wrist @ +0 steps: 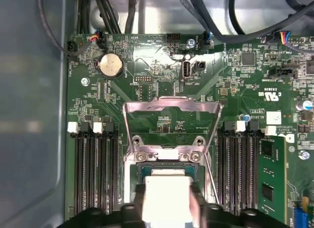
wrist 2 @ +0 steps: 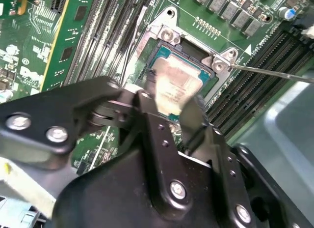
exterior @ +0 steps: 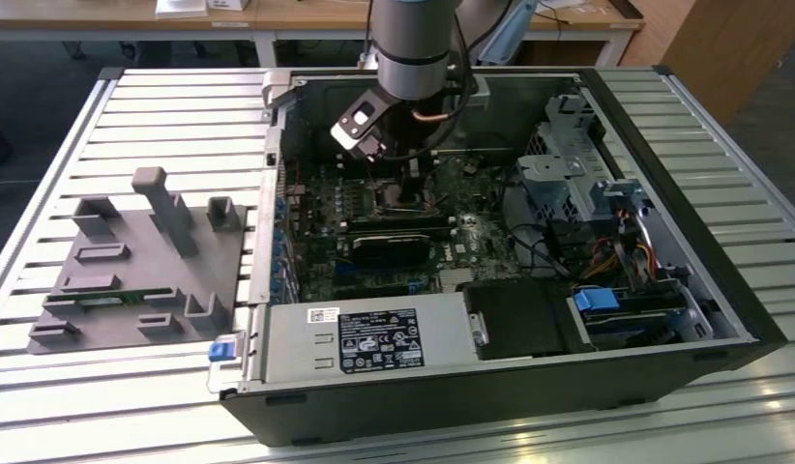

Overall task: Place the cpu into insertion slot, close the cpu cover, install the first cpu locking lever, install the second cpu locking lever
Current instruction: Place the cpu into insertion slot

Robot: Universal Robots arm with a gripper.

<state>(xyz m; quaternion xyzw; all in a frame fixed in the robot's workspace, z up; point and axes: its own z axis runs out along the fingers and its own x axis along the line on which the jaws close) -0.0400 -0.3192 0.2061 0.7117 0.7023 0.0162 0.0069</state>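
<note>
The cpu point(wrist 2: 174, 83), a small silvery square chip, lies flat below my fingers in the insertion slot point(wrist 2: 164, 53), whose dark frame shows around it. My gripper point(wrist 2: 171, 98) is open above the chip. In the first wrist view the cpu point(wrist: 167, 188) shows bright in the insertion slot point(wrist: 142, 170), and the cpu cover point(wrist: 171, 106), a silver window frame, stands flipped open beyond it. A thin locking lever point(wrist 2: 274, 72) sticks out sideways, unlatched. In the exterior view my gripper point(exterior: 408, 193) reaches down into the open computer case point(exterior: 656, 145) over the motherboard.
Long black memory slots point(wrist: 93, 174) flank the socket on both sides. A coin battery point(wrist: 110, 65) and cables point(wrist: 230, 21) lie beyond the cover. In the exterior view a grey fixture block point(exterior: 139, 261), the power supply point(exterior: 371, 338) and the drive cage point(exterior: 572, 164) surround the working area.
</note>
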